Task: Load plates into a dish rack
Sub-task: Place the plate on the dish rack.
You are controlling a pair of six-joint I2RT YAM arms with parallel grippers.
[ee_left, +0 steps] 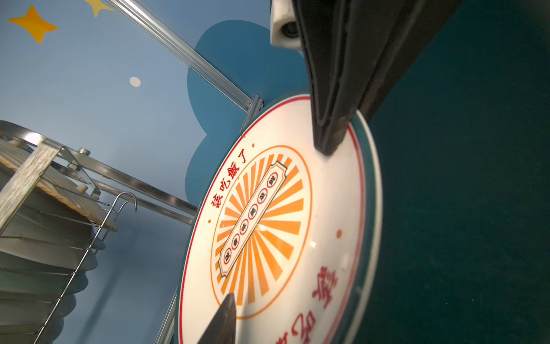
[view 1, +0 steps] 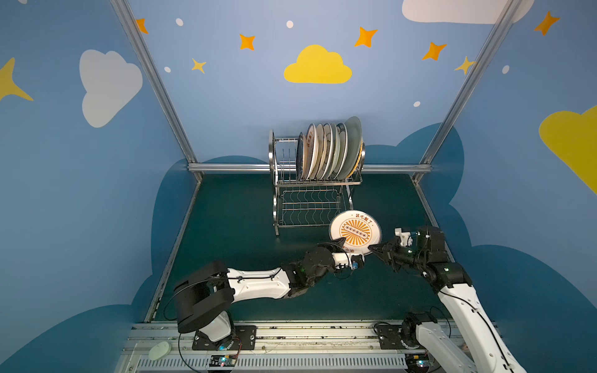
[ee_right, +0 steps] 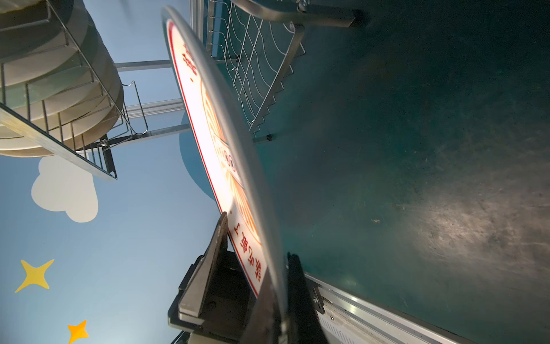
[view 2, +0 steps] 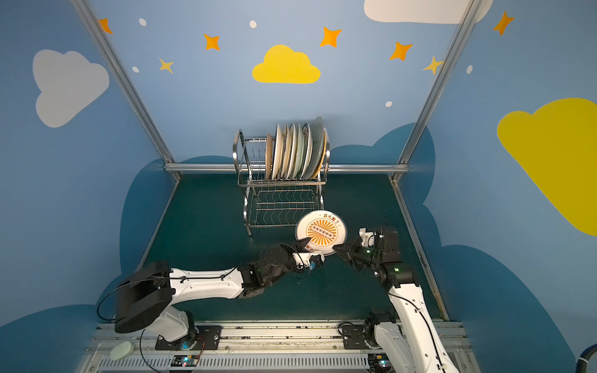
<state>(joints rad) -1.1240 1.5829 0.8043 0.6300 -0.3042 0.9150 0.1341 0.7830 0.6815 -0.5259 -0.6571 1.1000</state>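
The orange-sunburst white plate (view 1: 355,231) (view 2: 321,231) hangs tilted in the air by the dish rack's (view 1: 310,193) (view 2: 281,200) front right corner. My right gripper (view 1: 371,248) (ee_right: 276,297) is shut on its near right rim. My left gripper (view 1: 342,242) (view 2: 307,241) straddles the near left rim. One of its fingers (ee_left: 226,315) lies over the printed face (ee_left: 282,223); the other is hidden under the plate. Several plates (view 1: 329,151) (view 2: 294,151) stand upright in the rack's upper tier, packed toward its right end.
Bare slot wires (view 1: 286,158) stand at the upper tier's left end, wavy wires (view 1: 310,206) below. A pale oval lump (view 1: 159,350) lies on the front rail. Aluminium posts (view 1: 420,174) and blue walls bound the green table (view 1: 226,226).
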